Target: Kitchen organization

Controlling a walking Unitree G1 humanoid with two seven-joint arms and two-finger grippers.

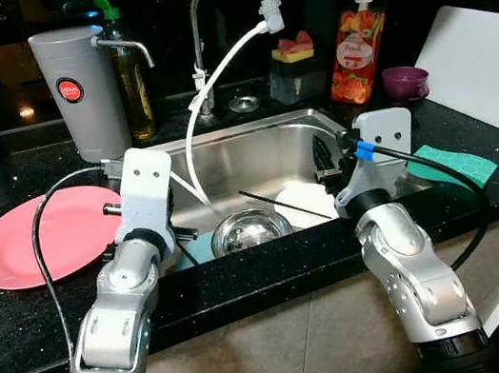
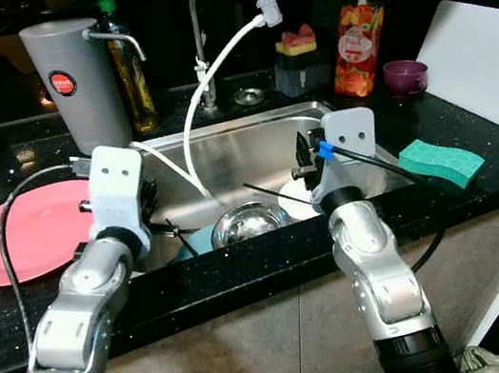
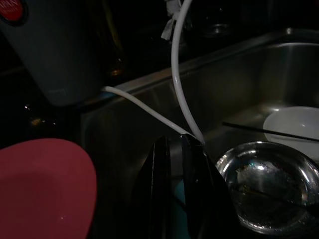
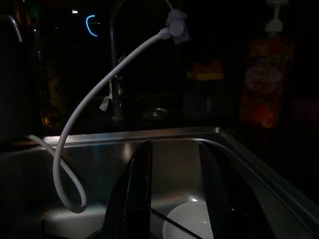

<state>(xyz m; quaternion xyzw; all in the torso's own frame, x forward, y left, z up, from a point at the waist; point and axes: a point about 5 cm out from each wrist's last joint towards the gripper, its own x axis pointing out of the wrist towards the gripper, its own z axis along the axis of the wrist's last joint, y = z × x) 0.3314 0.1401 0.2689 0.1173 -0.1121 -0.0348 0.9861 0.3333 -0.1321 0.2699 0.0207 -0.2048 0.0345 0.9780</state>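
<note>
Head stereo pair looks fwd and down from above the counter edge, both arms in the foreground, sink centred, faucet at the back. Right eye view sits slightly to the side, so the scene shifts left vs the left eye view; both share the pink plate, the steel bowl and the soap bottle.

Left wrist cam looks along its slightly open fingers, close over the sink's near-left corner, w/ plate and steel bowl in frame. Right wrist cam looks along its spread fingers across the basin toward the faucet, low and near. Both wrist views share the white hose and the white dish.
</note>
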